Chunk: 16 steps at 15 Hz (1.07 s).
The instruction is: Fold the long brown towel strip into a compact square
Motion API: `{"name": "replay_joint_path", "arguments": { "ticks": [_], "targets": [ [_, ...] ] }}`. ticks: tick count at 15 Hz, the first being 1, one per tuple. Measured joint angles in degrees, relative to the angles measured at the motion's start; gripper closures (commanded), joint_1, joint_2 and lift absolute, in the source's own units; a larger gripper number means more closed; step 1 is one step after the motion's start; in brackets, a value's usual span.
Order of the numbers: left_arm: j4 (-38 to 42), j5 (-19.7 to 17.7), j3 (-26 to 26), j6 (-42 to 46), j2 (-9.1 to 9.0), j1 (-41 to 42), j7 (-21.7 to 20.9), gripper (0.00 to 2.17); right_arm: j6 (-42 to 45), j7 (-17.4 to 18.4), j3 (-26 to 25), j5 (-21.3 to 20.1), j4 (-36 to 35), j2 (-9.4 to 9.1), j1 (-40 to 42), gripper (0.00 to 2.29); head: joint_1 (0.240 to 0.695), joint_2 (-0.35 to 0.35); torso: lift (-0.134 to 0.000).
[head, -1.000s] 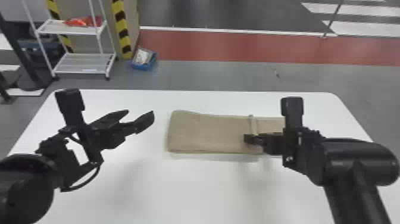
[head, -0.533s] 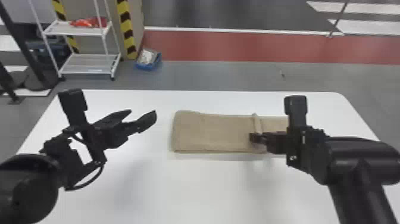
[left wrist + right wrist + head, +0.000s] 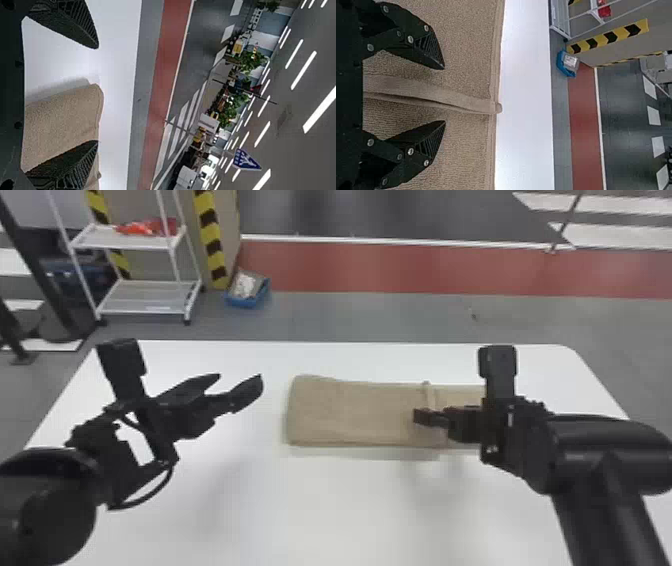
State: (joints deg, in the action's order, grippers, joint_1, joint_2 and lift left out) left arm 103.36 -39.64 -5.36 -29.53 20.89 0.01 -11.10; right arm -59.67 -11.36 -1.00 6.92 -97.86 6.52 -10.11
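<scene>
White table (image 3: 320, 510); towel (image 3: 350, 410) partly hidden behind right hand (image 3: 425, 417).

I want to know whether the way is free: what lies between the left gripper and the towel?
In the head view, only a bare stretch of white table separates the left gripper from the towel.

Brn cloth towel strip (image 3: 350, 412) matt, rough; tbl (image 3: 320, 500) smooth.

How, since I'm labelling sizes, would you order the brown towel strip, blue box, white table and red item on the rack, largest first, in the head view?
1. White table
2. Brown towel strip
3. Blue box and red item: too alike to rank
</scene>
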Motion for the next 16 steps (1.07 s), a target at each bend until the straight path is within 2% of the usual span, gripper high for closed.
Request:
{"name": "replay_joint_path", "arguments": {
  "ticks": [8,10,13,16],
  "targets": [
    [0.7,-0.3,0.2,-0.1,0.03,0.6,-0.1,0.02,-0.5,-0.4,-0.4,0.0,0.9,0.21,-0.9,0.59,0.695,-0.058,-0.124],
    [1.0,-0.4,0.3,-0.3,0.03,0.7,-0.1,0.02,-1.0,-0.5,-0.4,0.1,1.2,0.24,-1.2,0.83,0.695,-0.059,-0.124],
    [1.3,-0.4,0.5,-0.4,0.06,1.3,-0.1,0.02,-1.1,-0.8,-0.4,0.2,1.6,0.25,-1.4,0.94,0.695,-0.058,-0.124],
    [1.5,-0.4,0.6,-0.5,0.12,1.5,-0.1,0.02,-1.5,-0.8,-0.5,0.3,1.6,0.28,-1.4,0.94,0.695,-0.056,-0.124]
  ]
}}
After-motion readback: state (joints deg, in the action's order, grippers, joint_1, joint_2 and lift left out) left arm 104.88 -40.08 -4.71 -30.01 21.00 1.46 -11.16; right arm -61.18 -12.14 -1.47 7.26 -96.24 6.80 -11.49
